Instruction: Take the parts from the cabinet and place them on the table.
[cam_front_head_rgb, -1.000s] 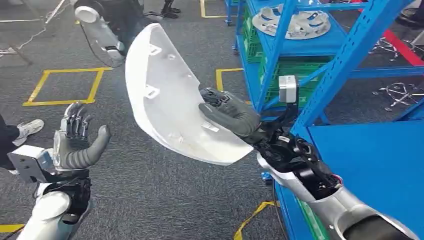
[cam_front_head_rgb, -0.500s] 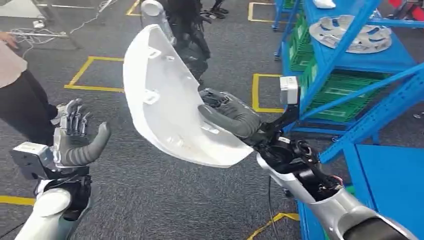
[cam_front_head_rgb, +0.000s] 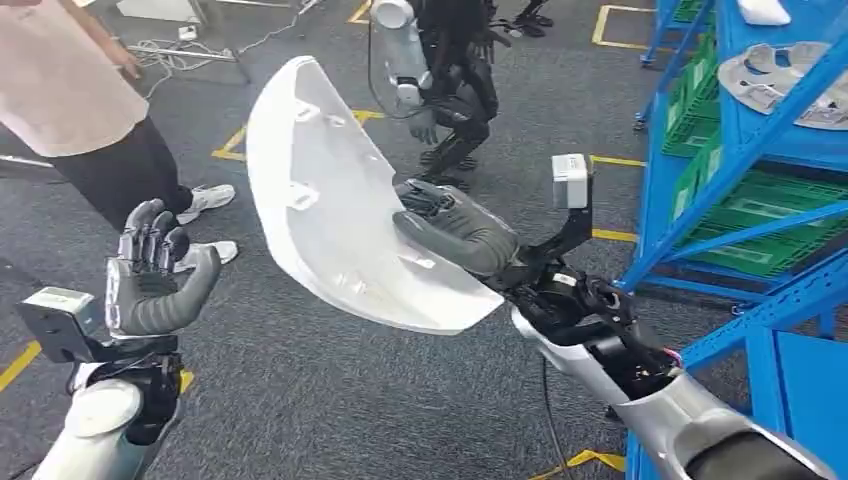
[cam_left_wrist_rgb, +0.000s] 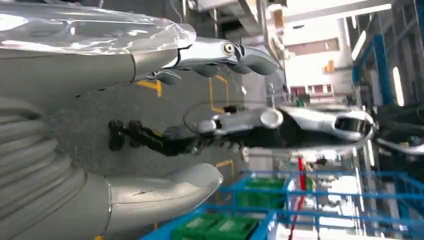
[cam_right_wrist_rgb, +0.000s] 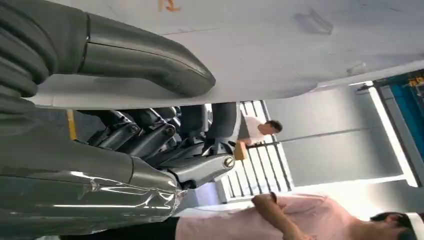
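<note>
Plainly, from the head view, the white part (cam_front_head_rgb: 340, 200) is held aloft by the right hand (cam_front_head_rgb: 455, 228), thumb across its hollow inner face, its long axis running from upper left down to the wrist; the left hand (cam_front_head_rgb: 150, 275) is raised apart from it, fingers spread and holding nothing. No table is seen — grey carpet lies below, blue shelving (cam_front_head_rgb: 740, 170) to the right, a person (cam_front_head_rgb: 80, 100) and another robot (cam_front_head_rgb: 440, 60) ahead; a turn is judged needed. From the left wrist, the left hand (cam_left_wrist_rgb: 100, 125) is seen bare. From the right wrist, the right hand (cam_right_wrist_rgb: 135, 100) is clamped on the part (cam_right_wrist_rgb: 300, 45) — thumb over one face, fingers under its edge.
</note>
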